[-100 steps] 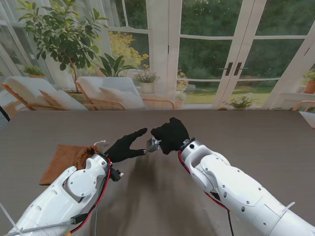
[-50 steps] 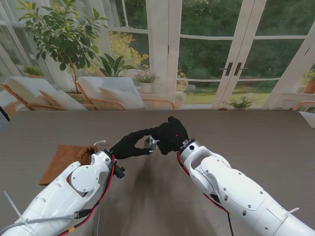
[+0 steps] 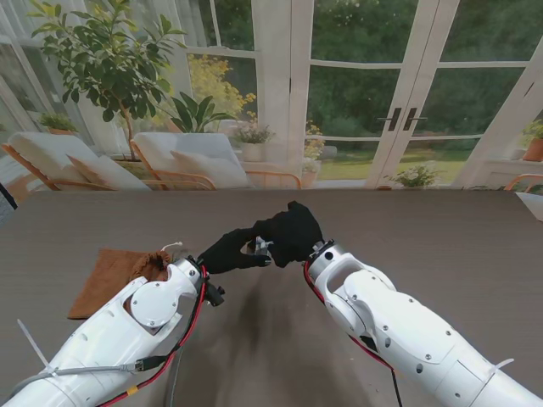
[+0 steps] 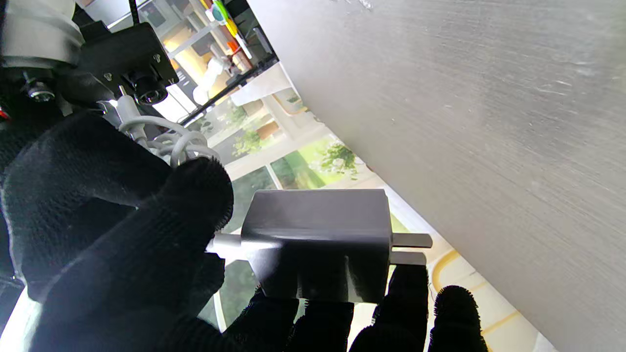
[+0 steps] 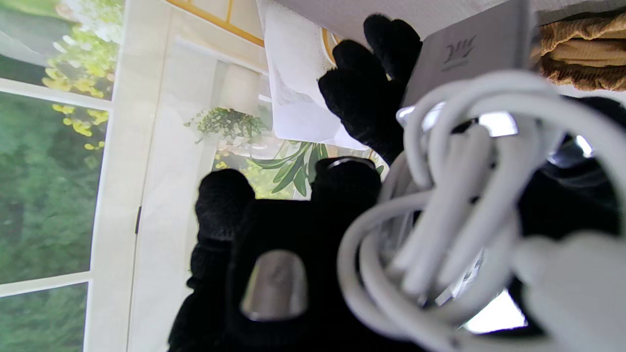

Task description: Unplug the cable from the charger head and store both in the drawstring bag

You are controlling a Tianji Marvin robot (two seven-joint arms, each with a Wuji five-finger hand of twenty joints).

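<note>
Both black-gloved hands meet above the middle of the table. My right hand point(image 3: 293, 231) is shut on the coiled white cable point(image 5: 464, 195), whose loops fill the right wrist view. The cable's plug point(image 4: 227, 243) still sits in the grey charger head point(image 4: 318, 244), whose two prongs point(image 4: 411, 247) point away from the plug. My left hand point(image 3: 231, 248) is starting to close around the charger head point(image 3: 261, 248), with its fingertips point(image 4: 401, 303) near one face. The brown drawstring bag point(image 3: 110, 275) lies flat on the table at my left, partly hidden by the left arm.
The bag's white drawstring point(image 3: 172, 247) pokes out beside my left wrist. The dark table point(image 3: 441, 237) stretches out to both sides. Glass doors, plants and loungers stand beyond its far edge.
My left hand has moved right to meet the right hand and started to close its fingers around the charger head. The right hand has barely shifted.
</note>
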